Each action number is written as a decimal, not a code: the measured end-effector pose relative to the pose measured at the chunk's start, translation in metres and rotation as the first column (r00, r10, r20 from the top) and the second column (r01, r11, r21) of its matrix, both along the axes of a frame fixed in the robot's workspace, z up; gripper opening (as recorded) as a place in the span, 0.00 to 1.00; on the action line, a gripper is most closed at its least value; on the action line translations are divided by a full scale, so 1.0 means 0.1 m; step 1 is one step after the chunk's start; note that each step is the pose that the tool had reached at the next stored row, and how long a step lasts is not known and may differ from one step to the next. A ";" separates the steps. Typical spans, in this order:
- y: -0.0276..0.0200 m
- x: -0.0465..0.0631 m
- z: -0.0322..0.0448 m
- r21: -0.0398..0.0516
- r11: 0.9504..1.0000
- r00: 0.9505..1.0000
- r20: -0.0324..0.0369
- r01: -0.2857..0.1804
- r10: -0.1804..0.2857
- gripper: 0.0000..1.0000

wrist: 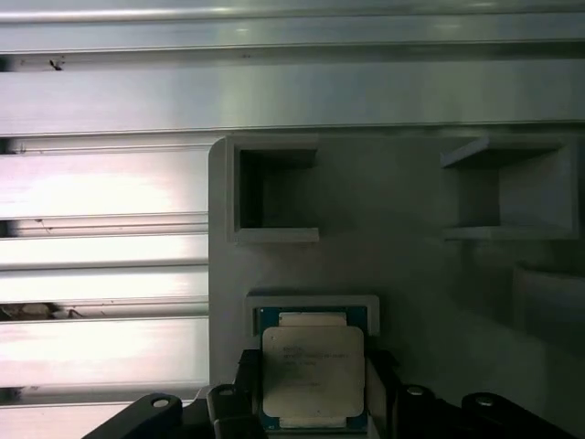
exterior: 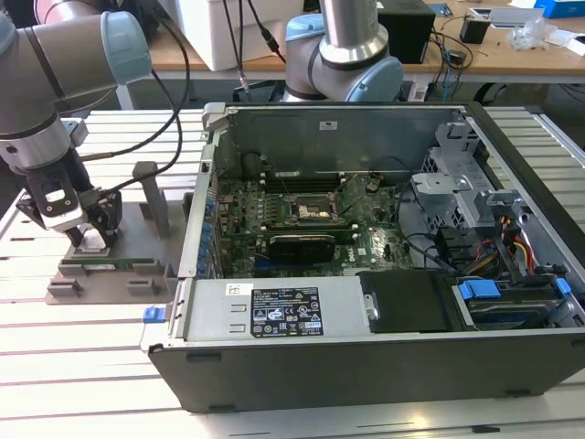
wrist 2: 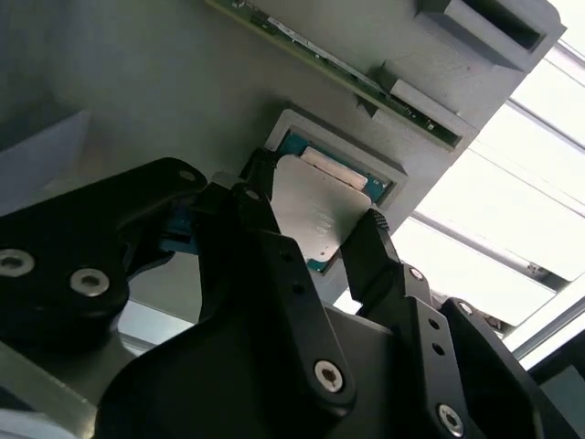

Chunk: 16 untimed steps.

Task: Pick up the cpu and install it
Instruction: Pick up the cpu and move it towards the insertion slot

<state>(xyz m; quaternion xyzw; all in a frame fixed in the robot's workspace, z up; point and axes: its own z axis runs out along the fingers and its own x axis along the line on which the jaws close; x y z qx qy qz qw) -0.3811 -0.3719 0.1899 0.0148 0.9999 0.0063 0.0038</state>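
1. Bench (exterior: 91, 366): a slatted metal top carries all the items.
2. Computer case (exterior: 320, 375): lies open on its side, filling the middle of the bench out to the edge on the exterior view's right.
3. Arm (exterior: 55, 73): reaches down over the bench edge on the exterior view's left, well apart from the case.
4. Motherboard (exterior: 247, 229): lies flat inside the case. Its black socket (exterior: 311, 210) with a metal frame sits near the board's centre.
5. Grey fixture (exterior: 146, 274): rests on the bench just beside the case wall, towards the exterior view's left edge.
6. Gripper (wrist 2: 317, 206): positioned low over the fixture. Its two black fingers (wrist: 249, 366) are closed against opposite edges of the cpu.
7. Memory stick (exterior: 105, 265): lies along a slot in the fixture, near the gripper.
8. Cpu (wrist: 311, 370): silvery top facing up, sits at a square recess of the fixture, between the fingers. Whether it is raised off the recess floor cannot be told.
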 end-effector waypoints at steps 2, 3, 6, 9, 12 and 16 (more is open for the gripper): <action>-0.001 0.00 0.008 0.000 1.000 1.000 0.000 0.000 0.000 0.54; -0.001 0.00 0.027 0.000 1.000 1.000 0.000 0.000 0.000 0.54; -0.001 0.00 0.122 0.000 1.000 1.000 0.000 0.000 0.000 0.54; -0.001 0.00 0.278 0.000 1.000 1.000 0.000 0.000 0.000 0.54; 0.000 0.00 0.396 0.000 1.000 1.000 0.000 0.000 0.000 0.54; 0.000 0.00 0.496 0.000 1.000 1.000 0.000 0.000 0.000 0.54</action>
